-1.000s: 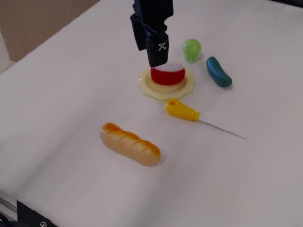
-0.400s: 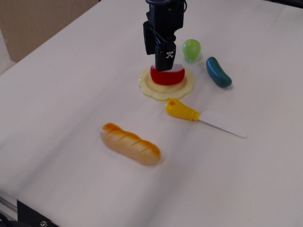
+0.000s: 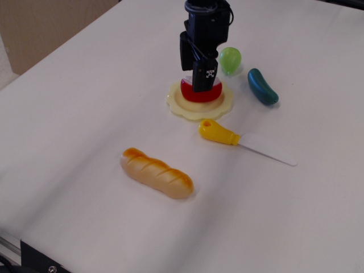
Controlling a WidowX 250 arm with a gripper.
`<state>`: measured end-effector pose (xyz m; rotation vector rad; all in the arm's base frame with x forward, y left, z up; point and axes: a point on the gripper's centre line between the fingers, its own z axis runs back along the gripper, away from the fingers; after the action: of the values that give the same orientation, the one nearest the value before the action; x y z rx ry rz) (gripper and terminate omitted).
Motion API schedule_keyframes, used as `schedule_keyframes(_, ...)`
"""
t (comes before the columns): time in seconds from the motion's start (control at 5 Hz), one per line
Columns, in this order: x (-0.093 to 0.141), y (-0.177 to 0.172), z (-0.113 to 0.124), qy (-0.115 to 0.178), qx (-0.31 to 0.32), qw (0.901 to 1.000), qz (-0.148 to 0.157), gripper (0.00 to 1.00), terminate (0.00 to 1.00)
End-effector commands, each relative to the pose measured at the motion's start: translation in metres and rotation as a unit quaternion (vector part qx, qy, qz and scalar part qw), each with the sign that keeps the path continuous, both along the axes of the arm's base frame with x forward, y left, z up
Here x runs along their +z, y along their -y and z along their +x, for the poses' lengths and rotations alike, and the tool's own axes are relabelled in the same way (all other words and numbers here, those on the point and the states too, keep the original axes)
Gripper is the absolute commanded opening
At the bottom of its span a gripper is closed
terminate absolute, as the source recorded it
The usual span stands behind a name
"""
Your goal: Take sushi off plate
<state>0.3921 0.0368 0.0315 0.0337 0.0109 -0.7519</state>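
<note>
The sushi [image 3: 215, 91], a small round piece with red sides and a whitish top, sits on the pale yellow scalloped plate [image 3: 181, 106] at the table's far middle. My black gripper [image 3: 197, 79] is down at the sushi. Its near finger [image 3: 205, 77] covers the middle of the piece, and the other finger stands behind and to the left. The jaws look apart, and I cannot see them pressing on the sushi. The back of the sushi is hidden by the gripper.
A yellow-handled toy knife [image 3: 227, 136] lies just in front and right of the plate. A green round toy [image 3: 230, 59] and a teal pickle-shaped toy [image 3: 263, 86] lie to the right. A golden bread loaf [image 3: 157, 173] lies nearer the front.
My gripper has moved right and down, from above the plate's left edge to right over the sushi. The sushi and plate have not moved.
</note>
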Motion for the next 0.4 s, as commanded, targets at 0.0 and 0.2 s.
schedule_keyframes(0.0, 0.0031, 0.0117, 0.0096, 0.011, 0.007, 0.9997, 0.022, 0.0, 0.0)
schedule_keyframes(0.2, -0.005, 0.0081, 0.008, 0.008, 0.012, 0.9996, 0.026, 0.0, 0.0)
